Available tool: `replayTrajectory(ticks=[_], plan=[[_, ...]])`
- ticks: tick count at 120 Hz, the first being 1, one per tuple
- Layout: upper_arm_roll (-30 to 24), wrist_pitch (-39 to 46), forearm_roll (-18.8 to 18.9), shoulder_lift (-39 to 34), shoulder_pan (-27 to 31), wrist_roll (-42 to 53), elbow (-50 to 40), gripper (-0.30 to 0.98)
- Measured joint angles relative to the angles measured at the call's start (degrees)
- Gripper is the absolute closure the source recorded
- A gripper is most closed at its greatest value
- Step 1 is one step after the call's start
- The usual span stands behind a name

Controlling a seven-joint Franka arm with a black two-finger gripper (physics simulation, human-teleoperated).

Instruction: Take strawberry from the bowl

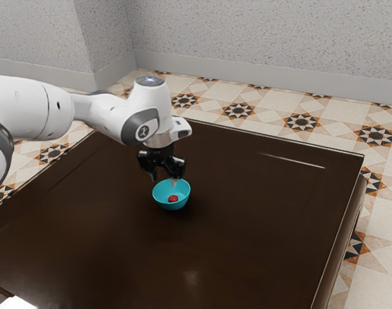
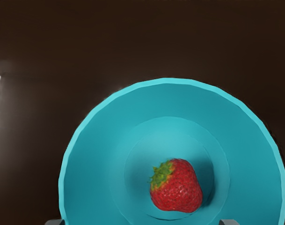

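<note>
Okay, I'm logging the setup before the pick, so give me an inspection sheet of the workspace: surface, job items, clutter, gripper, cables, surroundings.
Surface: dark, glossy table; a bright white patch at the exterior view's lower left, reflection or object, cannot tell
Job's things: blue bowl, upright on the table; one red strawberry with a green top, lying inside on the bottom
Clutter: nothing seen, that white patch aside
Gripper: black gripper above the bowl, fingers apart, holding nothing
Cables: nothing seen
Surroundings: star-patterned tile floor; pale speckled wall behind
</note>
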Motion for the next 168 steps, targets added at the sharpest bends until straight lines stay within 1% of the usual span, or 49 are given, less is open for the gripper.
replayTrajectory(ticks=[9,28,40,67,110,168], plan=[[0.2,0.1,0.0,0.5,-1.5,-5.6,0.3,0.29],[0.3,0.2,0.0,2.0,-2.2,-15.2,0.3,0.42],[0.8,0.2,0.1,2.7,-1.9,-20.0,0.1,0.47],[1.7,0.8,0.5,4.0,-2.0,-27.8,0.5,0.48],[2.0,4.2,0.7,6.9,-2.9,-34.1,2.2,0.47],[2.0,6.0,0.8,8.7,-2.6,-38.1,2.2,0.46]])
